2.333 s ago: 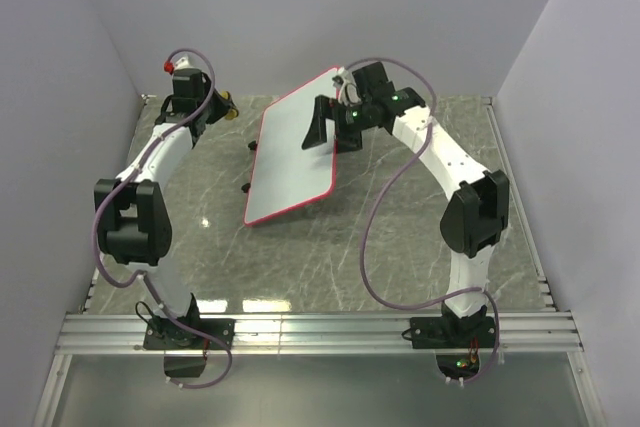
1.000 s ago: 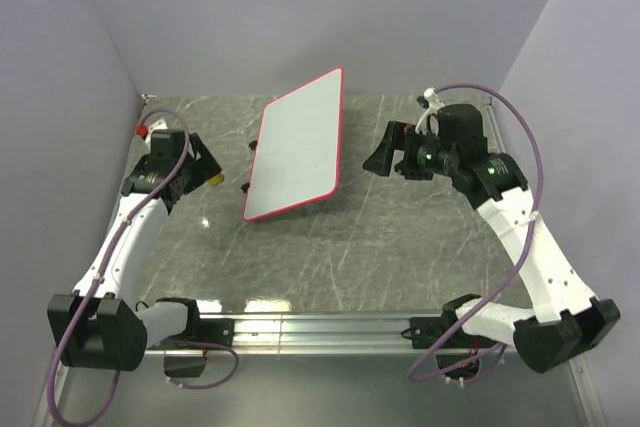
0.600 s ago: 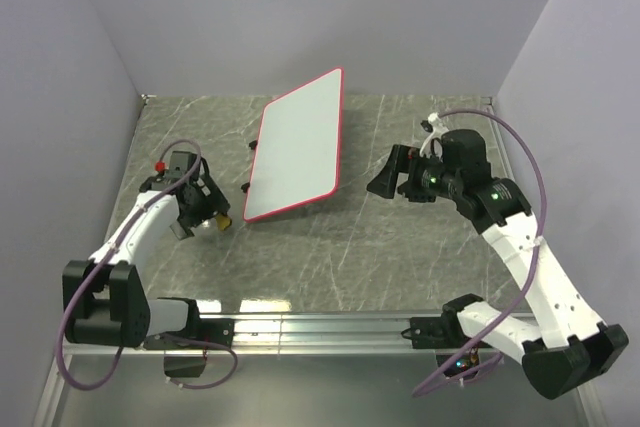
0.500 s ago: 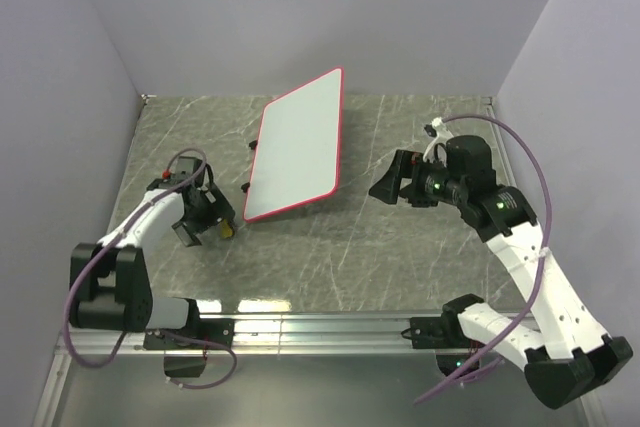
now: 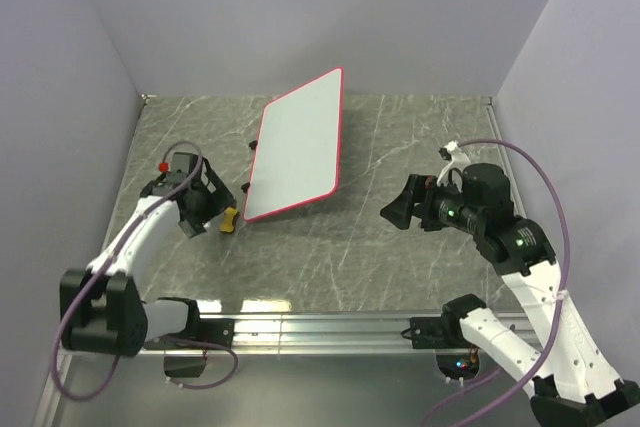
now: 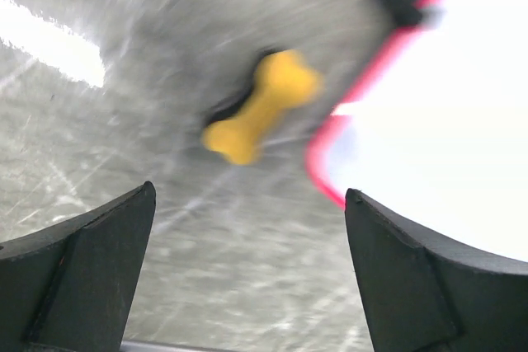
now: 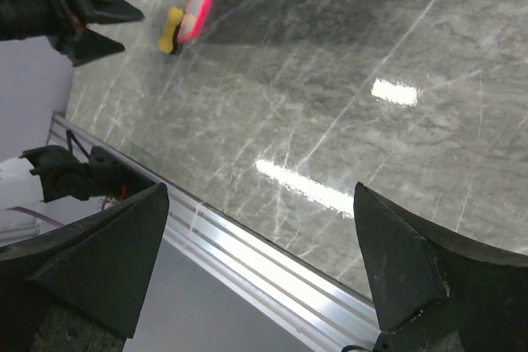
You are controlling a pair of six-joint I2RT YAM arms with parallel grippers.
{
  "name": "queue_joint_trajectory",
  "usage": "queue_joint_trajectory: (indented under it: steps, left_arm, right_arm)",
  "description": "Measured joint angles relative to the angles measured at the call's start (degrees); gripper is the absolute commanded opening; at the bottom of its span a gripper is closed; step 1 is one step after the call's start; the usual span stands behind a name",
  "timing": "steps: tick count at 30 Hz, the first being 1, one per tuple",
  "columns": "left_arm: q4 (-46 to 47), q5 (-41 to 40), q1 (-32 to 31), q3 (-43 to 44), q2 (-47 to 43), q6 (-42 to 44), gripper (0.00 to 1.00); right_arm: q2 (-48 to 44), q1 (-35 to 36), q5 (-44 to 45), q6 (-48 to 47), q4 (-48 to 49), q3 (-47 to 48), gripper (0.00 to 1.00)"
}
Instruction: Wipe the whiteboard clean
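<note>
Glossy grey table (image 5: 400,147), marble-veined, carries everything. The whiteboard (image 5: 297,147), a smooth white rectangle with a thin red rim and rounded corners, stands tilted on small black feet toward 11 o'clock of the table's middle. At 4 o'clock from it, the right gripper (image 7: 260,191) hangs with its matte black wedge fingers spread, empty. The left gripper (image 6: 250,199), at 8 o'clock, is likewise released. A small yellow bone-shaped eraser (image 5: 228,220) lies just beside the board's near-left corner.

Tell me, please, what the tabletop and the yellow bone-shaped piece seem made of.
The grey veined tabletop looks like polished marble or laminate: it mirrors lights. The small yellow bone-shaped piece looks like matte plastic or rubber; blurred, so unsure.
</note>
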Motion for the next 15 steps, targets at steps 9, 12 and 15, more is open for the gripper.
queue_joint_trajectory:
  steps: [9,12,15]
  left_arm:
    - [0.0,-0.8,-0.1,10.3,-18.8,5.2,0.99]
    - [2.2,-0.9,-0.1,10.1,-27.3,7.3,0.99]
    - [6.8,-1.9,-0.2,9.2,-35.5,9.3,1.0]
  right_arm:
    - [0.5,0.0,1.5,1.5,2.0,4.0,1.0]
    - [1.5,0.0,0.9,1.5,3.0,4.3,1.0]
    - [2.2,0.0,-0.2,1.4,3.3,4.2,1.0]
